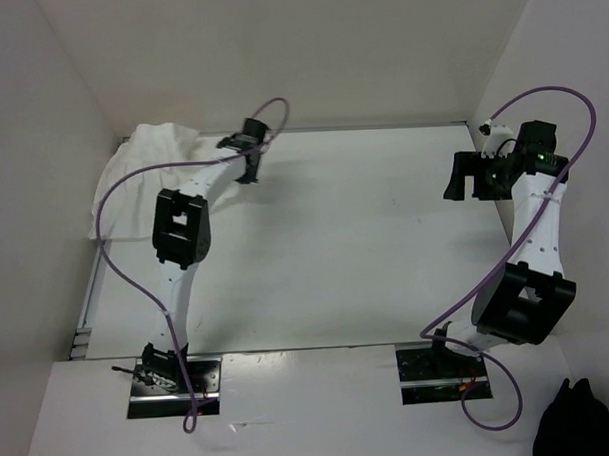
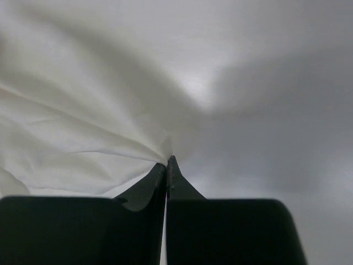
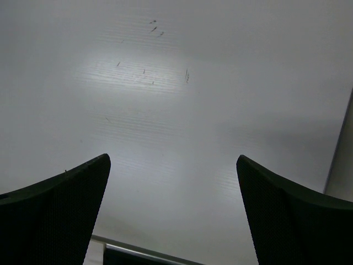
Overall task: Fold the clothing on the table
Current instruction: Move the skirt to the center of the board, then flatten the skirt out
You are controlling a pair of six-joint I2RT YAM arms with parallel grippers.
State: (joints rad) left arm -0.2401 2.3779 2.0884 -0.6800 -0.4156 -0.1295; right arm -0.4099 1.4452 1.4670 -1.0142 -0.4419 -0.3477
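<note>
Sam: White walls (image 1: 278,49) stand all around a big white table (image 1: 365,246). Where is the clothing?

Ana: The clothing (image 1: 147,168) is a soft white heap in the far left corner of the table, bunched up by the wall.

Sam: Is anything touching it?

Ana: Yes. The left gripper (image 1: 251,172) is at its right edge. The left wrist camera shows its two black fingers (image 2: 143,187) pressed tight together. A bit of the clothing is pinched between the tips, and wrinkles run out from that spot.

Sam: And the left arm?

Ana: The left arm (image 1: 180,232) reaches from its base at the near edge up toward that corner. A purple cable (image 1: 125,254) loops beside it.

Sam: What about the other side?

Ana: The right gripper (image 1: 465,187) is well apart from the clothing, up over the right side of the table near the wall. Its fingers (image 3: 60,204) are spread wide, and only bare table shows between them.
</note>
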